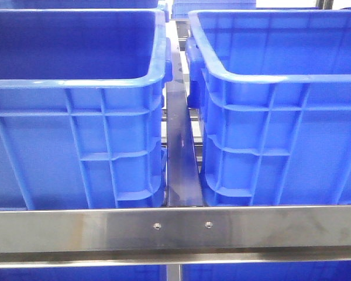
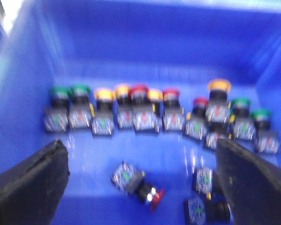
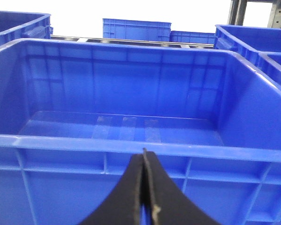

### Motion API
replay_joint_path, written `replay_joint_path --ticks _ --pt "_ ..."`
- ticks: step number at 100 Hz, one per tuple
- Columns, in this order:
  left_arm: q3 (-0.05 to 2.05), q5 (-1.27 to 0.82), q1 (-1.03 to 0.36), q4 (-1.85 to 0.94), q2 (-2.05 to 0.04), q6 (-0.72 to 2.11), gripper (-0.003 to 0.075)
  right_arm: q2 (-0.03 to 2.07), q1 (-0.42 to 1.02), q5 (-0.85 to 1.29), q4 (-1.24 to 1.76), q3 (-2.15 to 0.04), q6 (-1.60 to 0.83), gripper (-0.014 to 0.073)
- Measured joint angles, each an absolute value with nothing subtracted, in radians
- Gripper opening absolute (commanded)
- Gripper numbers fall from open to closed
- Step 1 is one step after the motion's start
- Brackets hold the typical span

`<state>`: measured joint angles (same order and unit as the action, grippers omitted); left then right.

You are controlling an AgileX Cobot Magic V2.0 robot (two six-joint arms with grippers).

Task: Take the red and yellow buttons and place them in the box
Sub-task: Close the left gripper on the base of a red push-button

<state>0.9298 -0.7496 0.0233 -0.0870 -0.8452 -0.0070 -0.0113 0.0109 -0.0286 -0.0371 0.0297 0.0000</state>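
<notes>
Left wrist view: the left claw (image 2: 143,176) gapes wide inside a blue crate (image 2: 23,93), holding nothing; red and yellow buttons (image 2: 140,105) stand in a row across mid-frame, one red button (image 2: 147,192) toppled below. The right claw (image 3: 144,187) is pressed closed, empty, before the box (image 3: 131,145).

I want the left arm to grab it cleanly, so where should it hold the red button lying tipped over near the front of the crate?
Grip the red button across its boxy grey body, coming straight down. It lies on its side, apart from the others, cap toward the camera; the round cap would likely slip. The left gripper is already open above it.
</notes>
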Motion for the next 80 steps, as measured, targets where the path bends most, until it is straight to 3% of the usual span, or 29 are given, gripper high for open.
replay_joint_path --ticks 48,80 --pt "1.306 -0.986 -0.003 -0.091 -1.410 -0.007 0.0609 -0.011 0.011 -0.029 -0.037 0.030 0.000 -0.0068" --pt "1.468 -1.061 -0.032 -0.091 -1.666 -0.007 0.0609 -0.011 0.011 -0.029 -0.037 0.030 0.000 -0.0068"
